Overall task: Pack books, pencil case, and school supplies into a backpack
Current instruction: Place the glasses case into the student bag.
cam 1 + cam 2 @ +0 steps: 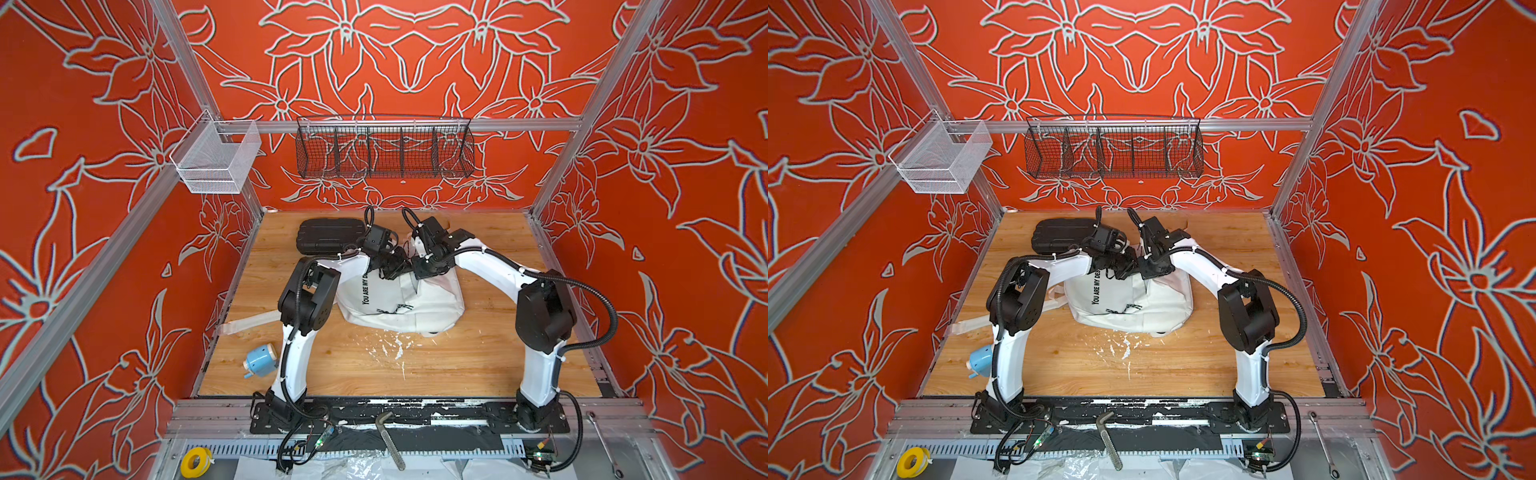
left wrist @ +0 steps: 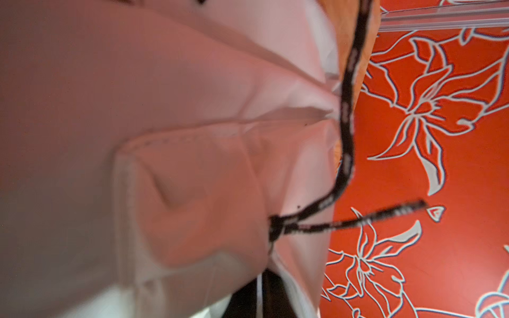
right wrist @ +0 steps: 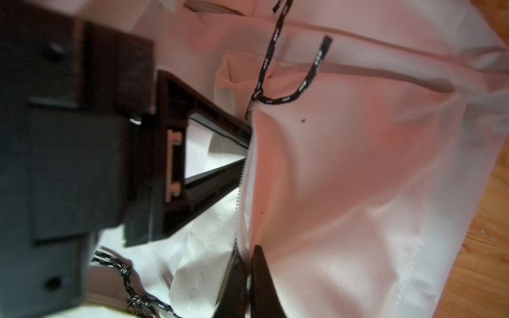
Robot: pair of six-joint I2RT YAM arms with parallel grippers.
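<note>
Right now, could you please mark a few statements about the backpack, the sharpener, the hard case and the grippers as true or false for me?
1. The blue pencil sharpener lies on the table, outside the backpack. True.
2. The black hard case is inside the backpack. False: it lies on the table at the far side, next to the backpack.
3. The left gripper and the right gripper are both shut on the backpack's fabric by its zipper. True.
4. The black wire basket on the back wall holds a book. False: no book shows in it.
</note>
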